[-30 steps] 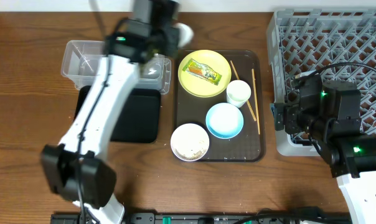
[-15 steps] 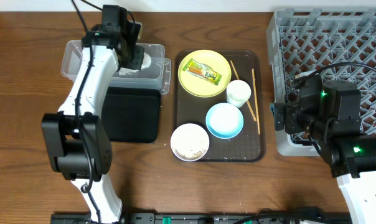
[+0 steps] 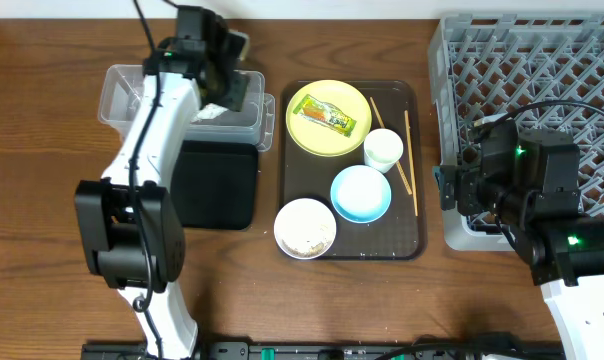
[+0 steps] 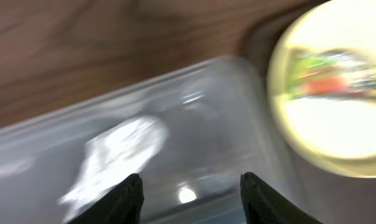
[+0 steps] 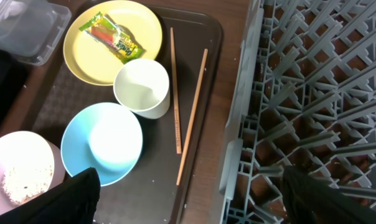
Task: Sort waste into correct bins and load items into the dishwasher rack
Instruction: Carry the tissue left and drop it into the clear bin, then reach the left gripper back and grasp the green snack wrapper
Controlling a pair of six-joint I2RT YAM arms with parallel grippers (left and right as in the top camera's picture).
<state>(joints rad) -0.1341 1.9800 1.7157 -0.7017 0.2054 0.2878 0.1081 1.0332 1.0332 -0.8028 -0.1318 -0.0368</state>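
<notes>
Left gripper (image 4: 191,180) stands half-spread, empty, above the clear rectangular plastic tub (image 4: 238,106) at ten o'clock — crumpled white wrapper (image 4: 122,152) lies inside. Right gripper (image 5: 188,177) gapes wide, empty. Green-orange packet (image 5: 111,37) on round yellow plate (image 5: 88,65) — print unreadable.

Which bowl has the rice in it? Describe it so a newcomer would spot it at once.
Find the dark-brown tray in the middle of the table. The white bowl sits at the tray's lower-left corner in the overhead view, next to the blue bowl. It alone holds pale grains; the blue bowl and the smaller cup look empty.
</notes>
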